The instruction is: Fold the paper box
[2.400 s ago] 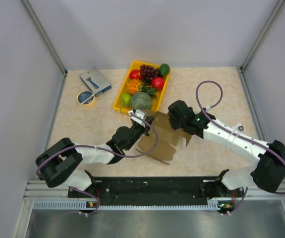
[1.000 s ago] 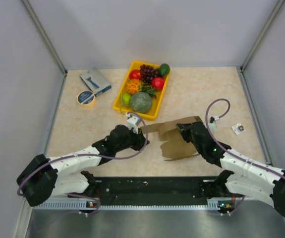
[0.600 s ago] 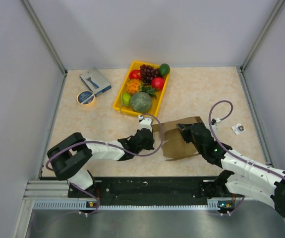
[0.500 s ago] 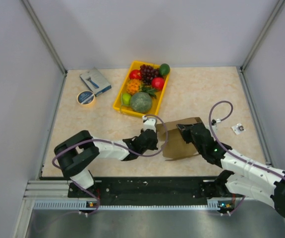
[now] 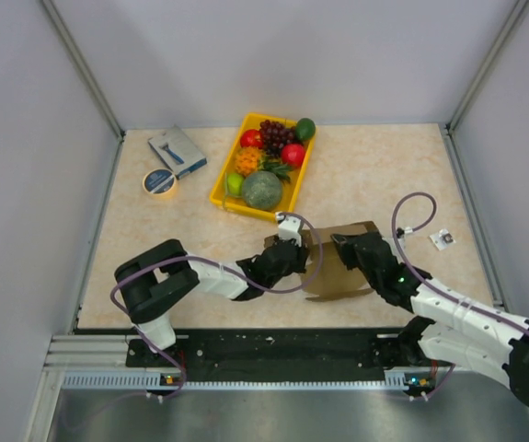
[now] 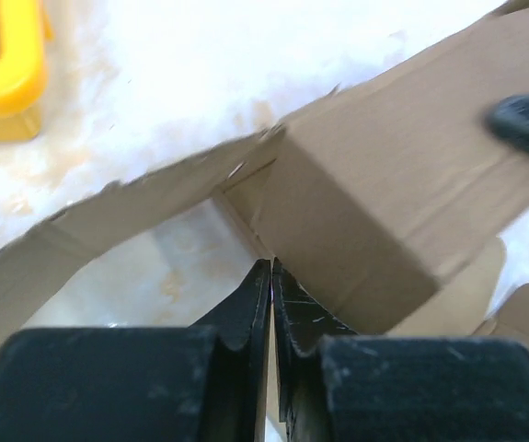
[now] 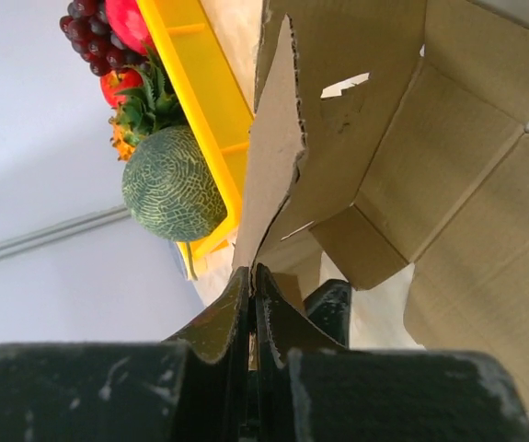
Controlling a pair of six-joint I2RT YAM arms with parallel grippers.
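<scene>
l gripper (image 6: 270, 265) jaws pressed together, empty, tips against the paper box (image 5: 324, 276). r gripper (image 7: 251, 270) clamped on a raised flap. box sits on table (image 5: 154, 230) btwn arms, near yellow tray (image 5: 246, 208). partly folded: some walls up, flaps loose, not closed yet.

Both the left arm (image 5: 211, 274) and the right arm (image 5: 460, 314) have white tubular links between bulky black joint housings, and a thin purple cable (image 5: 415, 195) trails along each. Their bases sit on a black rail (image 5: 282, 348) at six o'clock. The left gripper (image 6: 271, 267) and right gripper (image 7: 250, 272) have matte black wedge-shaped fingers, faintly scratched.
</scene>
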